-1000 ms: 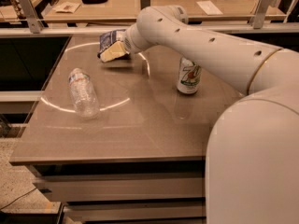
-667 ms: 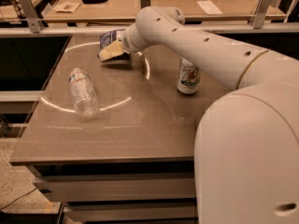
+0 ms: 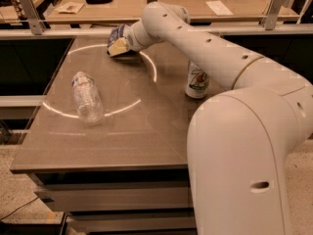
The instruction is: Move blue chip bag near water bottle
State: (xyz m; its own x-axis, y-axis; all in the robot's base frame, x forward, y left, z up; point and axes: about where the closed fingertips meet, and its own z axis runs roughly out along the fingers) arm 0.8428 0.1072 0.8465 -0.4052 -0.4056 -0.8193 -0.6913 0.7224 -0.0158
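Note:
The blue chip bag (image 3: 116,34) is at the far side of the brown table (image 3: 122,141), left of centre. My gripper (image 3: 118,46) is right at the bag, over its near side, at the end of the white arm reaching in from the right. The arm's wrist hides part of the bag. I cannot tell whether the bag is held. The water bottle (image 3: 87,97) lies on its side on the left part of the table, well in front and to the left of the bag.
A green-and-white soda can (image 3: 197,81) stands upright on the right, under my arm. A second table (image 3: 161,6) with papers and small items lies behind a rail. The table's left and front edges drop to the floor.
My gripper and the chip bag have shifted slightly toward the far side of the table. The bottle and the can have not moved.

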